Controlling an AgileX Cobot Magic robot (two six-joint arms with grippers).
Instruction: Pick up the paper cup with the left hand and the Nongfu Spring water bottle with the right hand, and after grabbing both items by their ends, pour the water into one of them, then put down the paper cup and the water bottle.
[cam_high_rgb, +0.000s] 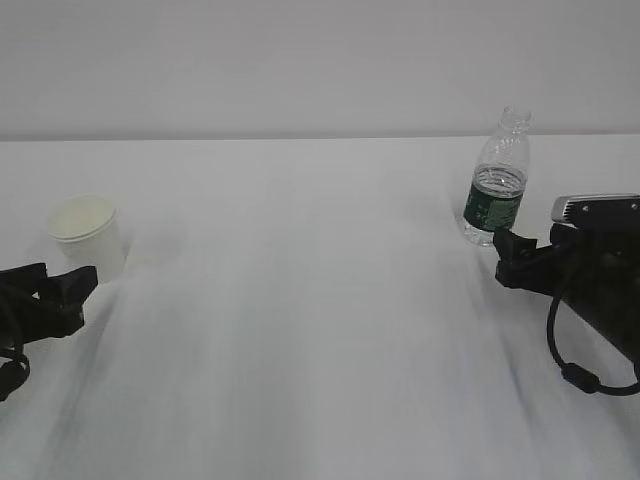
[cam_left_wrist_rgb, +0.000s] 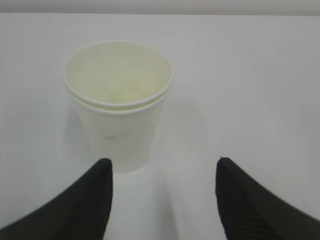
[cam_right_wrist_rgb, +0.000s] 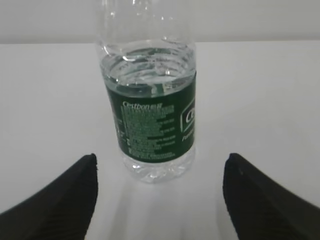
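The white paper cup (cam_high_rgb: 88, 233) (cam_left_wrist_rgb: 119, 102) stands upright at the left, its cream inside showing no liquid. My left gripper (cam_high_rgb: 82, 290) (cam_left_wrist_rgb: 162, 165) is open just short of the cup, whose base is near the left fingertip. At the right stands the clear Cestbon water bottle (cam_high_rgb: 497, 180) (cam_right_wrist_rgb: 150, 105), capless, with a dark green label and water (cam_right_wrist_rgb: 147, 67) up to about the label's top. My right gripper (cam_high_rgb: 505, 255) (cam_right_wrist_rgb: 160, 160) is open just in front of the bottle's base, with nothing between its fingers.
The white table (cam_high_rgb: 300, 330) runs back to a pale wall (cam_high_rgb: 300, 60). A black cable (cam_high_rgb: 575, 375) loops under the right arm.
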